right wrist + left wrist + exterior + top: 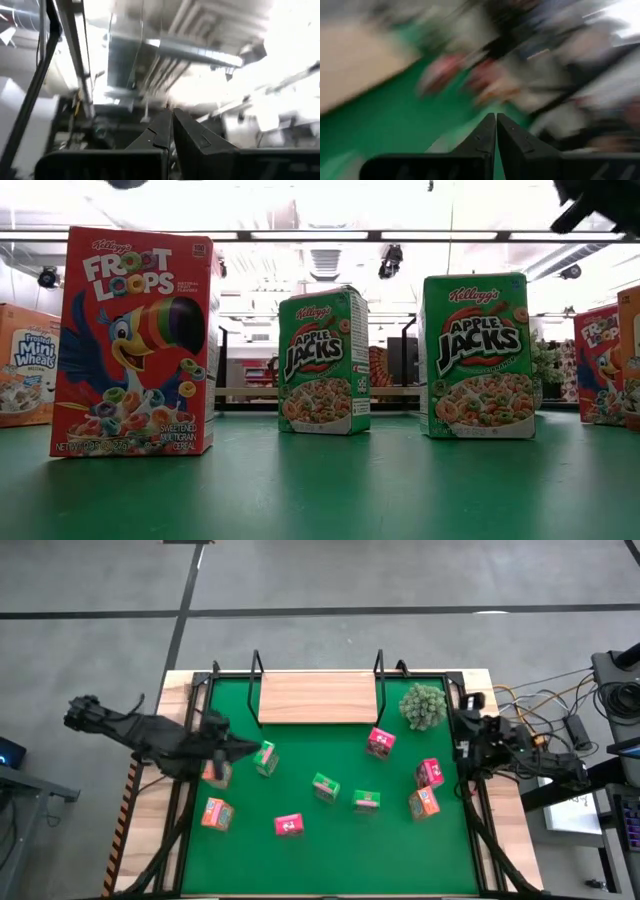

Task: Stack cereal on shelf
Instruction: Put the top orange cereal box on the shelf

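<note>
Several small cereal boxes stand scattered on the green mat [300, 860]: pink ones [381, 742] [429, 773] [288, 825], green ones [265, 757] [325, 786] [366, 801], orange ones [217, 812] [424, 803]. A third orange box [213, 773] is partly hidden under my left arm. The shelf [315, 698], a light wooden board with black wire uprights, lies at the mat's far edge. My left gripper [250, 748] [496, 125] is shut, raised above the mat's left side beside a green box. My right gripper [463, 748] [171, 120] is shut at the mat's right edge, pointing up.
A fuzzy grey-green plant ball [423, 705] sits right of the shelf. The low view shows a pink box [135, 340] and two green boxes [323, 360] [475, 355] upright near the front. Cables and gear lie beyond the table's right edge [560, 730].
</note>
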Controlling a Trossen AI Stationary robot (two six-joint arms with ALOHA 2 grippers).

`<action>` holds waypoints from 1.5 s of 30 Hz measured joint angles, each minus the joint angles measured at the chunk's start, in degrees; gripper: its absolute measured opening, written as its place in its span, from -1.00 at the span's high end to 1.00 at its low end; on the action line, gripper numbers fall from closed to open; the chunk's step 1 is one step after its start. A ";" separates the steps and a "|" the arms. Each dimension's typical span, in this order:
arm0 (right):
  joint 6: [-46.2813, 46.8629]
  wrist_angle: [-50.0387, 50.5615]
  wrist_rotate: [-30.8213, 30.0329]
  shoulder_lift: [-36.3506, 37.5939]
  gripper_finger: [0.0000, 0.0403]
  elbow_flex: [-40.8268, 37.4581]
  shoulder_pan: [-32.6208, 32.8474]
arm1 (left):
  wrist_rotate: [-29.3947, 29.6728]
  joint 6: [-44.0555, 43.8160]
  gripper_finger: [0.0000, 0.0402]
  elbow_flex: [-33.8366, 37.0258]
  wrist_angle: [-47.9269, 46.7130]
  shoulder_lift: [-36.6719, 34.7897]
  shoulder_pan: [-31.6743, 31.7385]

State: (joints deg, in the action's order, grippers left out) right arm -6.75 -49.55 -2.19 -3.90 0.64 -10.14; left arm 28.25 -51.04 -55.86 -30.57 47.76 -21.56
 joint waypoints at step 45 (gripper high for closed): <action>-16.05 -1.66 -8.75 -0.33 0.96 0.94 0.01 | -13.85 -53.88 -0.24 6.44 -53.47 10.32 0.46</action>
State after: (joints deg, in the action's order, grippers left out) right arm -22.80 -51.21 -10.94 -4.23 1.58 -10.13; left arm 14.39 -104.92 -49.42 -84.03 58.08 -21.10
